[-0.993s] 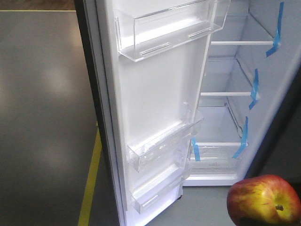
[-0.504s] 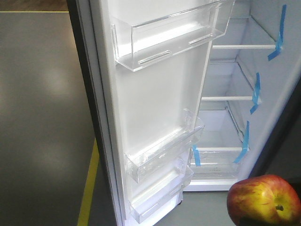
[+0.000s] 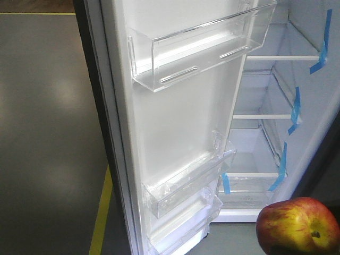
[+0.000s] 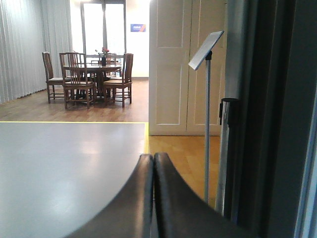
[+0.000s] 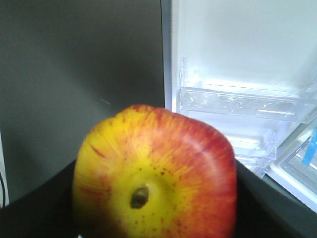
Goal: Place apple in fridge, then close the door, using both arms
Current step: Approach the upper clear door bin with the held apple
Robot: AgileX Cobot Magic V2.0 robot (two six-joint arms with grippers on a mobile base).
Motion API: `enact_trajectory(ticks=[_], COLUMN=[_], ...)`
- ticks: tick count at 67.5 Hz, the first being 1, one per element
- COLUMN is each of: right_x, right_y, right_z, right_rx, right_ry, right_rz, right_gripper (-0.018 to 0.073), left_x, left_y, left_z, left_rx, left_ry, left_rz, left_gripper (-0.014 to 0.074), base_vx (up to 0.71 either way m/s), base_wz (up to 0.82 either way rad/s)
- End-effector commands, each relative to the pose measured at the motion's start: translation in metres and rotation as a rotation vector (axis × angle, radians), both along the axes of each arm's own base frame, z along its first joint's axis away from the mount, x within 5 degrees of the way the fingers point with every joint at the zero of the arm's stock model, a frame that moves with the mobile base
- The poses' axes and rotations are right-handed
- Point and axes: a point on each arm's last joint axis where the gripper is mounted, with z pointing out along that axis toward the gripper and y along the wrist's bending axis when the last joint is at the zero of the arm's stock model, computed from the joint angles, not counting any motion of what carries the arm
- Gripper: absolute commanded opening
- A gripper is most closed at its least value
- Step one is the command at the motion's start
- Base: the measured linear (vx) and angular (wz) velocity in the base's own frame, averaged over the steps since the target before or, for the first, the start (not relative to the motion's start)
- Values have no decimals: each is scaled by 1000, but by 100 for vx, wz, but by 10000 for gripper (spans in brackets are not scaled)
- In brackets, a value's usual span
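The apple, red with yellow streaks, hangs at the lower right of the front view, in front of the open fridge. In the right wrist view the apple fills the lower half, stem towards the camera. My right gripper is shut on it, a black finger on each side. The door stands wide open, its white inside and clear bins showing. My left gripper is shut on nothing, beside a dark grey panel on its right.
Glass shelves with blue tape strips line the fridge interior. A yellow floor line runs left of the door. The left wrist view shows a sign stand, white double doors and a dining table with chairs far off.
The door's bins and the fridge shelves have slid down and to the right in the front view and look larger. The apple keeps its place at the lower right.
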Motion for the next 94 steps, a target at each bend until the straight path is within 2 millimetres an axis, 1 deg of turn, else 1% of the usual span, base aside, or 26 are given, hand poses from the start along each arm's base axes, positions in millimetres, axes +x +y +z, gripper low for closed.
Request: enact_trajectory(ticks=[1, 94], right_x=[3, 3], right_y=[2, 2], right_z=[14, 14], right_rx=[66, 66], right_ry=[-71, -71], right_rz=[-7, -7], right_gripper=[343, 343], left_x=[-1, -1], left_y=[0, 0], left_z=[-2, -2], left_rx=[-14, -14], left_ry=[-62, -62], left_rz=[-7, -7], left_gripper=[-6, -6], base_vx=[6, 2], base_wz=[3, 0])
